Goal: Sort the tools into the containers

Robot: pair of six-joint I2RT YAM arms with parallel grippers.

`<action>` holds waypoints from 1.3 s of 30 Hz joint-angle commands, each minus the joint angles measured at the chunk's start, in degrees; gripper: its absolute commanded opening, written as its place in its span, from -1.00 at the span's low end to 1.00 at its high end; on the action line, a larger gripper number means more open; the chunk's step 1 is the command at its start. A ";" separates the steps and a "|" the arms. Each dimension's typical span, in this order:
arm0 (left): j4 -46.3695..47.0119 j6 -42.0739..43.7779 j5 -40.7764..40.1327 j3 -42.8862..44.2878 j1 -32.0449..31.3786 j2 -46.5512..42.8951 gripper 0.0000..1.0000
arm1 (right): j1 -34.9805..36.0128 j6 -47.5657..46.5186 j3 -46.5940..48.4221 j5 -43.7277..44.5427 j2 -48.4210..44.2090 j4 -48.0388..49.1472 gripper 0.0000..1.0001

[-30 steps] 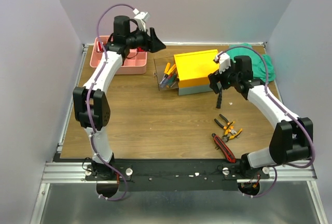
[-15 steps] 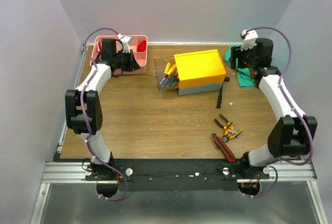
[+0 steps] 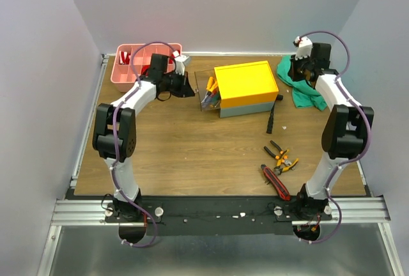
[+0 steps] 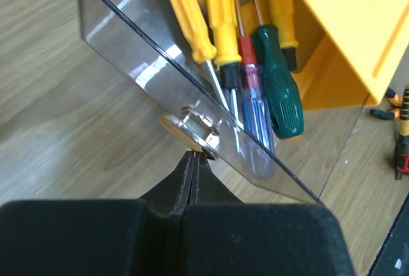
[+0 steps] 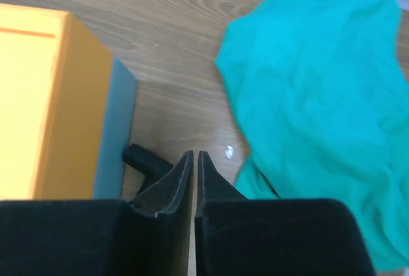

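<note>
I now have both hands newly closed and empty, left hand at the toolbox flap, right hand beside the cloth at two o'clock, so the pliers wait.

Pink tray at far-left corner of surface, red items in some compartments. Grey toolbox w/ yellow lid down, mid-back, slightly skewed. Clear drawer at its left end holds screwdrivers side by side: mostly yellow handles, one green, one red/blue. Black hammer lies flat just right of toolbox. Orange/black pliers front-right; red/black cutter just nearer the front edge, all flat on surface.
</note>
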 commanded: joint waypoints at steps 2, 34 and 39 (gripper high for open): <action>2.04 -1.57 3.18 3.70 -3.87 2.52 -1.00 | 0.36 1.84 7.20 -10.99 4.05 -2.65 -0.73; -16.48 6.75 -0.50 7.84 -11.62 -2.64 0.11 | 7.04 0.09 18.91 3.66 12.59 -0.20 0.37; -12.20 8.36 -4.10 -2.00 -9.06 -7.85 0.21 | 6.51 -0.44 15.74 6.23 6.96 0.59 0.53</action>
